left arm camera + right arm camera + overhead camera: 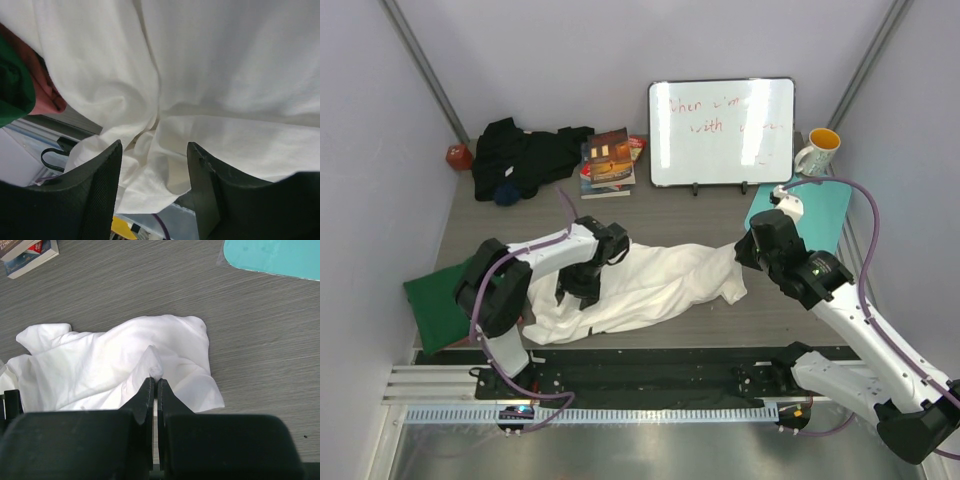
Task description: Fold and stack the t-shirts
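Far left edge: green shirt [432, 300], flat. Next, left gripper [154, 185] low over left end of white shirt [660, 285], jaws apart. White shirt lies crumpled across the table [690, 215]. At its right end, right gripper [152, 382], jaws clamped on a raised fold.

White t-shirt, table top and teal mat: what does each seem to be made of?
The white t-shirt looks like soft matte cloth, probably cotton: it lies in loose folds and creases. The table top looks like a grey wood-look laminate with a matte finish: fine straight grain lines run across it. The teal mat looks like a smooth flat sheet, maybe plastic or rubber: it has a faint sheen and a rounded corner.
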Action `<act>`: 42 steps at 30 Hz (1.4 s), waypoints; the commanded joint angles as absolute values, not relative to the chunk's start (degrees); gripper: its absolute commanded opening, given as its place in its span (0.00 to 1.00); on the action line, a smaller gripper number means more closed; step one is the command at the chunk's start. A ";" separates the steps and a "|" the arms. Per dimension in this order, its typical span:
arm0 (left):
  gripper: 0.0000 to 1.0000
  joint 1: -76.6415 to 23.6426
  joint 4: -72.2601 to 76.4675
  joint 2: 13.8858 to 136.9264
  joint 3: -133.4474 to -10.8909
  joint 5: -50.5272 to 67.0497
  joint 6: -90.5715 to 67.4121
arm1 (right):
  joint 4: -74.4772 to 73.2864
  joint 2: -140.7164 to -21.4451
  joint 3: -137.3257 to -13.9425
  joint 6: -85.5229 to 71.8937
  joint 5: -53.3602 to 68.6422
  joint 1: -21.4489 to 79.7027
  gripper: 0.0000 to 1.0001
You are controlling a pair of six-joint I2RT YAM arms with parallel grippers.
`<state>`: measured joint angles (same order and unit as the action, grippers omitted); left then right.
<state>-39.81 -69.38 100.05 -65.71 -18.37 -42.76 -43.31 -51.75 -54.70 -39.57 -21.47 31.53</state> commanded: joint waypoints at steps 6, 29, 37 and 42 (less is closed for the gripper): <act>0.18 -39.55 -66.27 97.83 -60.82 -15.29 -42.54 | -40.87 -51.85 -54.41 -39.20 -22.06 31.55 0.01; 0.00 -30.77 -83.05 76.65 -95.26 -39.11 -42.98 | -35.68 -50.71 -53.96 -37.88 -25.39 31.55 0.01; 0.00 -28.83 -87.09 69.18 -104.41 -38.58 -40.78 | -36.65 -47.47 -59.23 -35.25 -39.70 31.55 0.01; 0.00 -28.83 -90.00 62.06 -102.67 -36.22 -42.10 | -38.14 -43.25 -62.39 -34.02 -42.00 31.55 0.01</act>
<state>-29.12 -76.99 67.59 -102.56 -35.90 -41.54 -38.63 -46.94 -57.78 -36.01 -34.72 31.53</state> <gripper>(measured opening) 0.006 0.039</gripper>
